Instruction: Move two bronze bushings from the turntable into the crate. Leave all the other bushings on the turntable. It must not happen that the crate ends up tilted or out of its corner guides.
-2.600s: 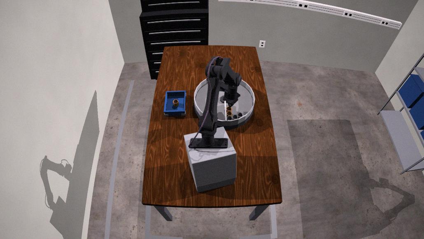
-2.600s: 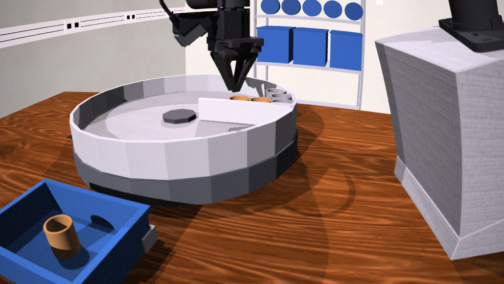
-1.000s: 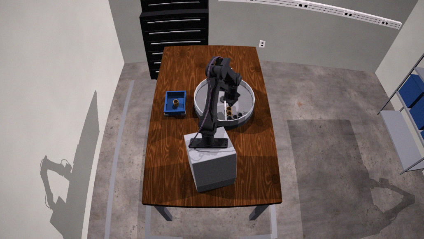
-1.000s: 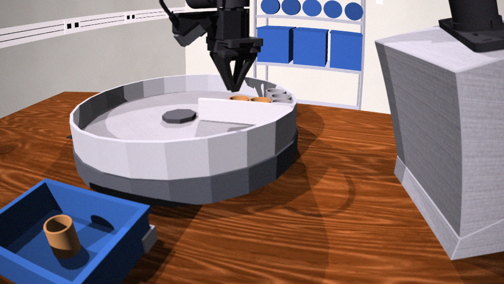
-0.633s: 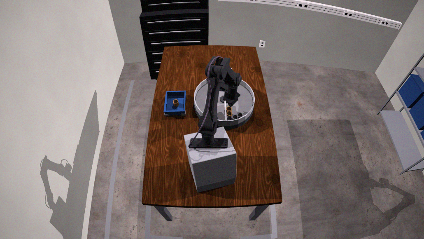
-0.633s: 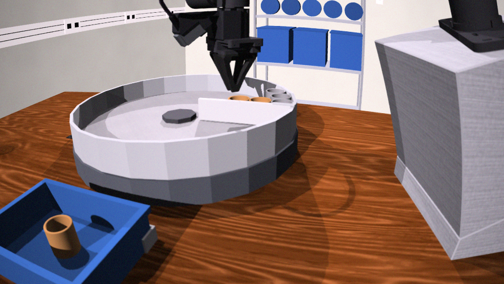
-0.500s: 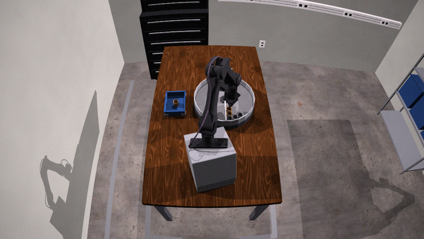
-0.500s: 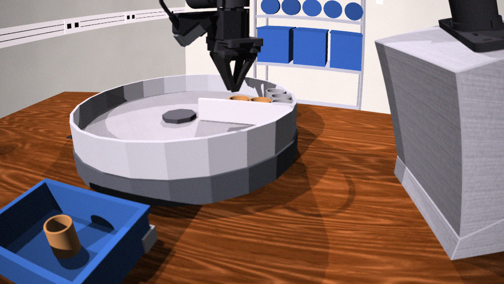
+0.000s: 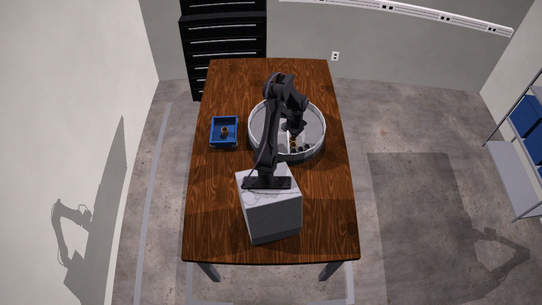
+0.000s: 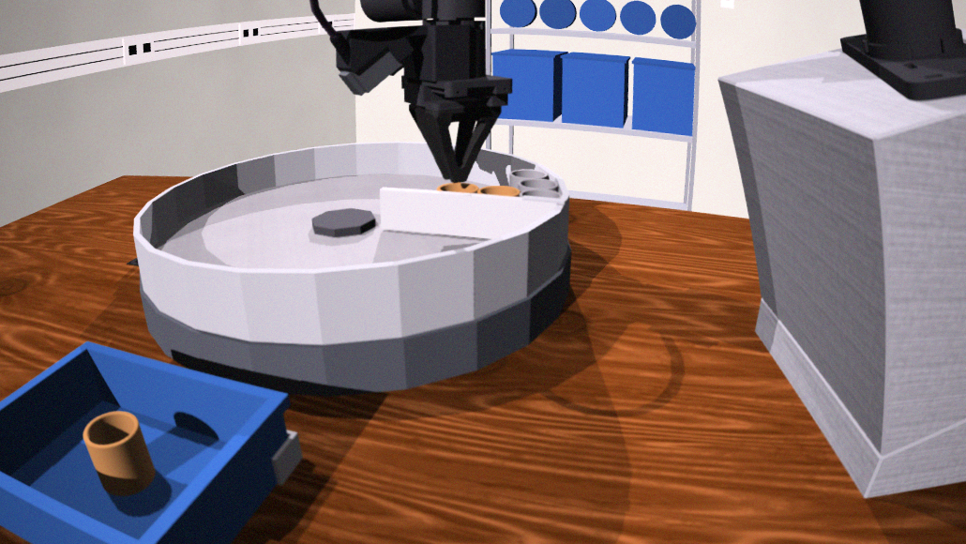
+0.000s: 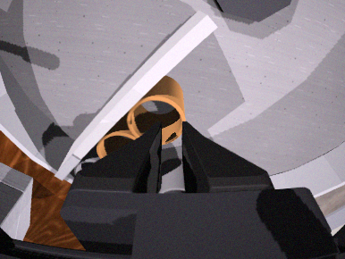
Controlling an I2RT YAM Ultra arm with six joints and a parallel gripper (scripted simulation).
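Right now the end effector (image 10: 457, 176) hangs over the turntable (image 10: 324, 304), its fingers drawn narrow with nothing between them, tips just above the rim of a bronze bushing (image 10: 458, 188) behind the white divider (image 10: 432, 210). Just beside that bushing stands a second bronze bushing (image 10: 500, 190), and beyond it, by the turntable's wall, a cluster of grey bushings (image 10: 534, 181). Close beside the turntable on the bench (image 10: 608, 439), the blue crate (image 10: 222, 412) holds 1 upright bronze bushing (image 10: 120, 451)
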